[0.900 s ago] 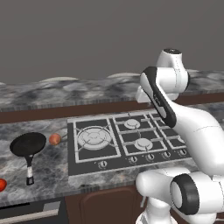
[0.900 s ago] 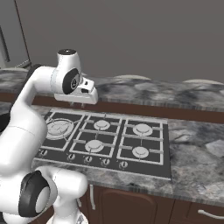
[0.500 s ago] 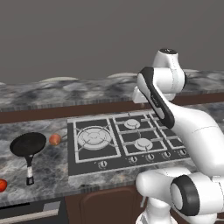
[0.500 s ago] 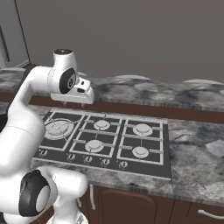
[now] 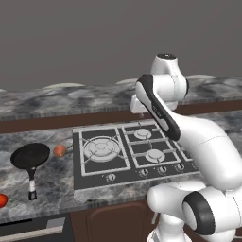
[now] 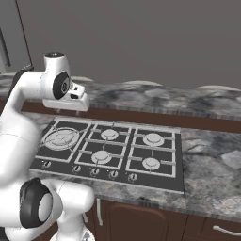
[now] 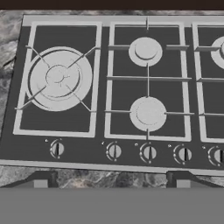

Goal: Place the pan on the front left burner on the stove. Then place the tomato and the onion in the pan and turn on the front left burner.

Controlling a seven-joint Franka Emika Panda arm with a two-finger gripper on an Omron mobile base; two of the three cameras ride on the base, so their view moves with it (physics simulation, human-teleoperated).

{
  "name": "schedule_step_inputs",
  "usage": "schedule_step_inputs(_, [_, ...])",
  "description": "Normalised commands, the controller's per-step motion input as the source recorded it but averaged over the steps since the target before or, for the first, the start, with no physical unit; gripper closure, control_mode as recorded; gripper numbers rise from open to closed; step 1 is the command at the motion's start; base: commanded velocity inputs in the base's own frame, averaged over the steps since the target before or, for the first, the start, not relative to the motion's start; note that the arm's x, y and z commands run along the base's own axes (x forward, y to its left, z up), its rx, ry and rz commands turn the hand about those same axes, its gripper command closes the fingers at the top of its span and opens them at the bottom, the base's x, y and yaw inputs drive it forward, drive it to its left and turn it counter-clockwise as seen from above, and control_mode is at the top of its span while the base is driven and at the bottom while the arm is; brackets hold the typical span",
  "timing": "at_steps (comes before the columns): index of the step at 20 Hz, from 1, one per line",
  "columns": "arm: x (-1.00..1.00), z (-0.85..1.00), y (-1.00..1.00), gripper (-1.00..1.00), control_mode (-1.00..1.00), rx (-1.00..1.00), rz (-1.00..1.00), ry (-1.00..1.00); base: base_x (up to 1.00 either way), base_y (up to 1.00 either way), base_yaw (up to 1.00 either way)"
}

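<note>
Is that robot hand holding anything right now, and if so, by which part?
Nothing is held. The hand view shows the two fingers wide apart above the stove with nothing between them; the pan lies on the counter.

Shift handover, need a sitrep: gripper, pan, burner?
Gripper open, empty, above stove. Pan on counter, left of stove. Front left burner bare.

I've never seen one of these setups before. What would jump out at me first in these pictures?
Probably the big white robot arm, rising over a dark stove set in a grey marbled counter, its gripper open and empty above the knobs. The large ringed front left burner stands bare. Left of the stove lie a black pan with an orange-tan onion beside it, and a red tomato at the picture's edge.
</note>
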Motion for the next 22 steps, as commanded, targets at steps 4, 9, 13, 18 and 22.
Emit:
schedule_step_inputs(4, [-0.01, -0.04, 0.50, -1.00, -1.00, -0.01, 0.00, 0.03, 0.00, 0.00, 0.00])
schedule_step_inputs(9, [-0.05, -0.02, 0.52, -1.00, -1.00, -0.01, 0.00, 0.01, 0.00, 0.00, 0.00])
schedule_step_inputs(13, [-0.03, -0.02, 0.49, -1.00, -1.00, -0.01, 0.00, 0.01, 0.00, 0.00, 0.00])
schedule_step_inputs(18, [0.00, -0.06, 0.44, -1.00, -1.00, 0.00, 0.00, 0.01, 0.00, 0.00, 0.00])
schedule_step_inputs(22, [0.00, -0.10, 0.47, -1.00, -1.00, -0.02, 0.00, 0.03, 0.00, 0.00, 0.00])
